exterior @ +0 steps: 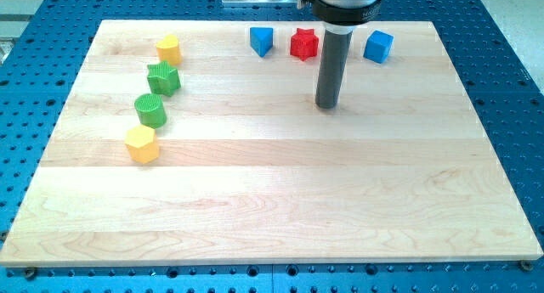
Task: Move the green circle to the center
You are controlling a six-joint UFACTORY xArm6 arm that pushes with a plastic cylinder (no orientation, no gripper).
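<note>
Seven small blocks sit on the wooden tabletop (272, 208), and one of them is the green circle (150, 110) that has to go to the middle. It stands near the view's left side, in a bent line of four blocks. A green star (163, 78) is just above it and a yellow hexagon (142, 144) is just below it, both very close, maybe touching. Another yellow block (169, 48) sits at the top of that line. Along the view's top are a blue triangle-like block (261, 41), a red star (303, 43) and a blue cube (378, 46). There is no gripper here, so nothing can be open or closed; the arm only has a dark rod. My tip (328, 105) rests on the wood right of the middle and nearer the top, well apart from the green circle, just below the red star. The middle of the board is bare. I think the hard part is getting to the far left side of the circle without bumping its neighbours. If my tip pushes off-centre, the round block could roll aside and slip away. If it comes in too wide, it could drag the star or hexagon along too.
</note>
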